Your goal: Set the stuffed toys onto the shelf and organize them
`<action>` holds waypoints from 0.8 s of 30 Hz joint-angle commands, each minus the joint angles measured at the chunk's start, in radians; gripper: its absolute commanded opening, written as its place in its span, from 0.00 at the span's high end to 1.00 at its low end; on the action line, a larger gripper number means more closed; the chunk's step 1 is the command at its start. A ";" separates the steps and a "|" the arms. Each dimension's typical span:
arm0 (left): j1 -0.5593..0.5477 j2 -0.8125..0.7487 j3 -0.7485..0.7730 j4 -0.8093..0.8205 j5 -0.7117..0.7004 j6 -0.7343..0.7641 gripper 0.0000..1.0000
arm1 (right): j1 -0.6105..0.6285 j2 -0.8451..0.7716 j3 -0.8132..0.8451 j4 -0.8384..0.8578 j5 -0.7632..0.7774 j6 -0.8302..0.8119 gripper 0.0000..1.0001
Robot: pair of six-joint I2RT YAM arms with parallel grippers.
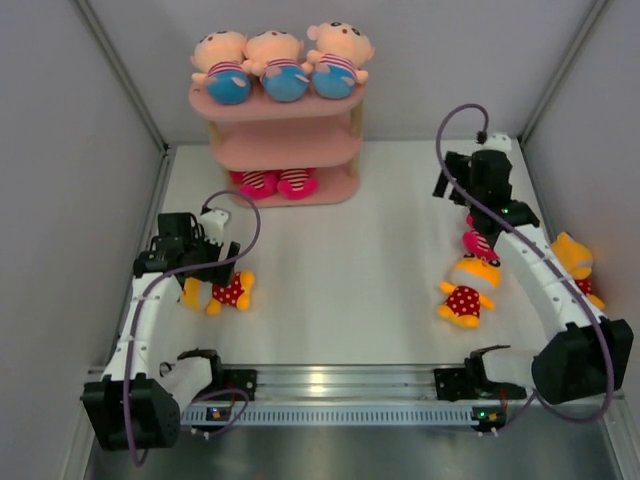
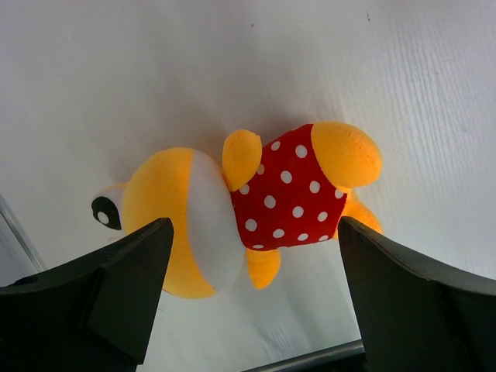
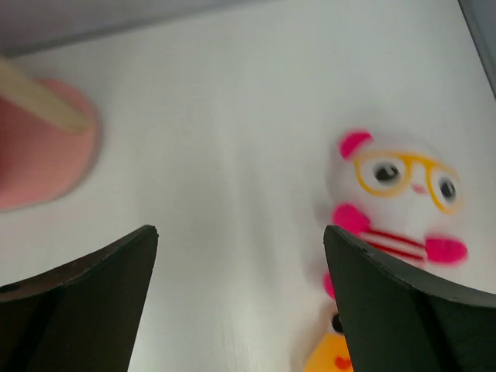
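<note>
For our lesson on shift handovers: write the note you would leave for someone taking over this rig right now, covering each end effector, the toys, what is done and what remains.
Left end effector: open, over a yellow polka-dot toy on the table, not gripping.
Right end effector: open, empty, near a pink-white toy on the table.
Done: three striped-shirt dolls on the shelf top tier; two striped toys on the bottom tier.
Left: those two table toys plus two more yellow toys at the right. Middle tier looks bare.
</note>
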 commanded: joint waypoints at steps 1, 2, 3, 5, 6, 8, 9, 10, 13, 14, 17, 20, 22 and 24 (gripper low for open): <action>0.002 -0.012 0.010 0.028 0.005 0.005 0.07 | -0.242 0.004 -0.111 -0.175 0.051 0.338 0.13; 0.002 -0.013 0.009 0.030 0.003 0.007 0.07 | -0.281 -0.019 -0.149 -0.113 0.013 0.395 0.16; 0.001 -0.012 0.007 0.027 -0.001 0.007 0.07 | -0.307 -0.033 -0.185 -0.088 -0.038 0.415 0.21; 0.002 -0.012 0.004 0.028 -0.001 0.008 0.07 | -0.317 -0.067 -0.252 -0.083 -0.014 0.449 0.23; 0.001 -0.009 0.004 0.028 0.003 0.010 0.07 | -0.315 -0.079 -0.265 -0.107 0.047 0.467 0.23; 0.001 -0.007 0.002 0.028 0.008 0.010 0.07 | -0.317 -0.102 -0.291 -0.158 0.119 0.495 0.18; -0.001 -0.009 0.002 0.028 0.009 0.010 0.07 | -0.315 -0.110 -0.301 -0.193 0.155 0.497 0.16; 0.001 -0.006 0.002 0.028 0.011 0.011 0.07 | -0.315 -0.119 -0.329 -0.205 0.156 0.497 0.10; -0.001 -0.002 0.002 0.028 0.011 0.013 0.07 | -0.315 -0.141 -0.386 -0.271 0.152 0.547 0.08; -0.001 -0.001 0.002 0.028 0.011 0.011 0.07 | -0.315 -0.147 -0.404 -0.281 0.146 0.575 0.08; -0.001 -0.001 0.002 0.028 0.009 0.013 0.07 | -0.309 -0.156 -0.476 -0.275 0.144 0.613 0.07; -0.001 0.002 0.004 0.028 0.009 0.013 0.07 | -0.308 -0.123 -0.529 -0.221 0.097 0.641 0.06; 0.001 0.001 0.005 0.027 0.008 0.011 0.07 | -0.301 -0.092 -0.539 -0.187 0.074 0.647 0.08; -0.001 -0.001 0.007 0.027 0.006 0.008 0.07 | -0.291 -0.055 -0.533 -0.167 0.049 0.632 0.26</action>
